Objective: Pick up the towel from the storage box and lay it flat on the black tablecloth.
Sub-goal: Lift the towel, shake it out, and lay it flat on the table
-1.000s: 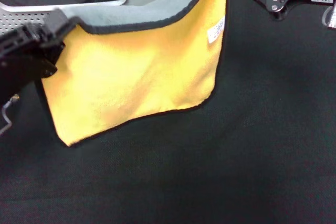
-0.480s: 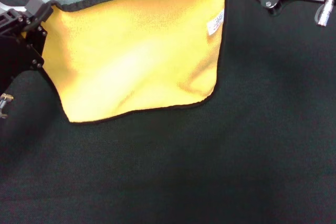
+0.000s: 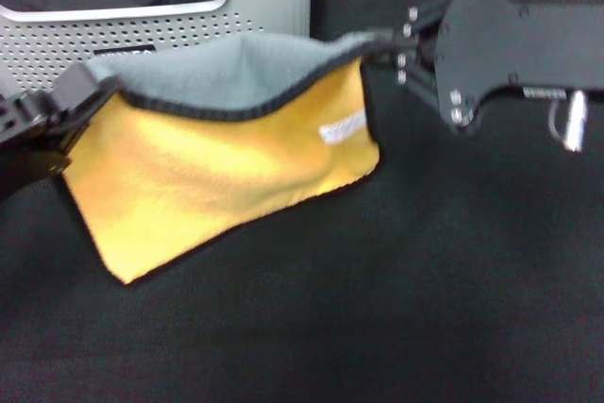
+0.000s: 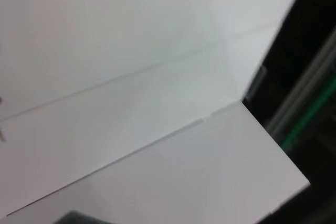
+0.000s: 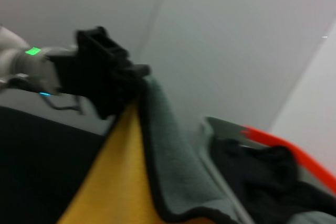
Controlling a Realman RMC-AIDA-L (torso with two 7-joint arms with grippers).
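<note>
While left gripper [image 3: 80, 101] and right gripper [image 3: 392, 49] pinch towel [image 3: 208, 186] corners above black tablecloth [image 3: 377, 309], white care tag [image 3: 342, 129] unreadable; storage box [image 3: 170, 25] at far-left corner, label illegible.

Plain pale wall [image 5: 236, 35], white panels [image 4: 131, 77] meeting at seams (evenly lit), green strip [image 4: 307, 116]

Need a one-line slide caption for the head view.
Both grippers, left and right, hold the towel stretched above the black tablecloth.
</note>
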